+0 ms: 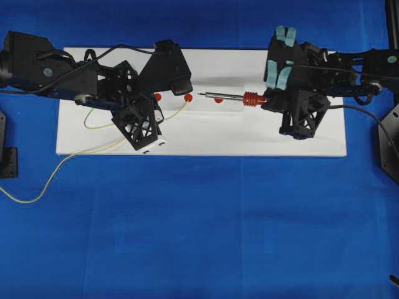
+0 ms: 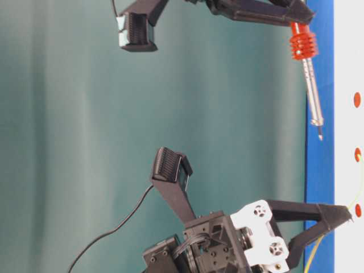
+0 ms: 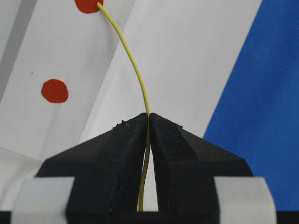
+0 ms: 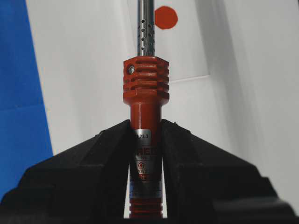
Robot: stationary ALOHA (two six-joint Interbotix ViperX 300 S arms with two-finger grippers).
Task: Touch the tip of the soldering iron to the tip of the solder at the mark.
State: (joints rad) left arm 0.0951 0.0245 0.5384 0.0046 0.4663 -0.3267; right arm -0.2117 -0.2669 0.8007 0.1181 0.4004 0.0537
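Note:
My left gripper is shut on the thin yellow solder. The solder's free tip rests at the edge of a red mark on the white board. My right gripper is shut on the soldering iron's handle, just behind the orange-red collar. The silver shaft points left, and its dark tip is a little right of that mark. In the table-level view the iron tip hangs slightly above the board, apart from the solder. The right wrist view shows the collar; the tip is out of frame.
Two more red marks flank the middle one. The solder trails left off the board over the blue cloth. The iron's black cord runs off to the right. Black brackets stand at both table edges.

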